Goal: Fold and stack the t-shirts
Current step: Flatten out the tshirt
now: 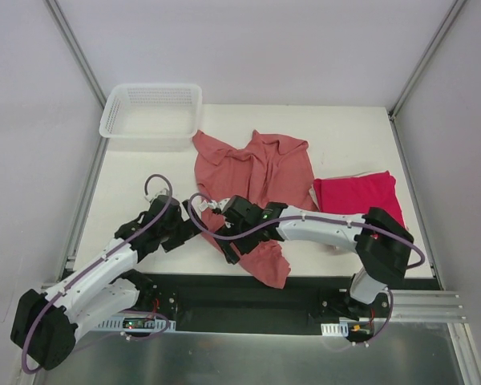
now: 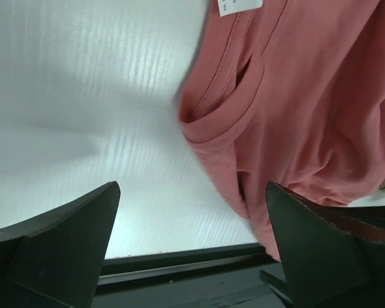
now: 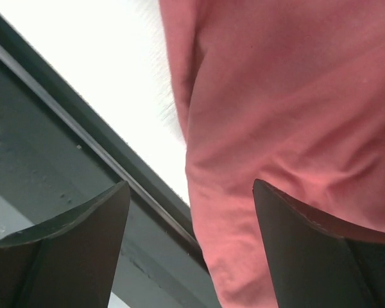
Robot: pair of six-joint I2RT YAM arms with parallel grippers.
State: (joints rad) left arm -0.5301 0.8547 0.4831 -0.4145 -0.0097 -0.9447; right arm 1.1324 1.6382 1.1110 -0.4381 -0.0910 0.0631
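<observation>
Spread and empty, the left fingers have the dusty salmon-pink cotton t-shirt to their right, collar nearest. The right fingers, also released, hover where it drapes off the white tabletop. The folded crimson-magenta t-shirt lies further right.

- A robotics lab test cell: a white counter is boxed in by plain pale wall panels on aluminium frame posts.
- The left arm and right arm are bolted to a black base plate, and their purple cables are exposed.
</observation>
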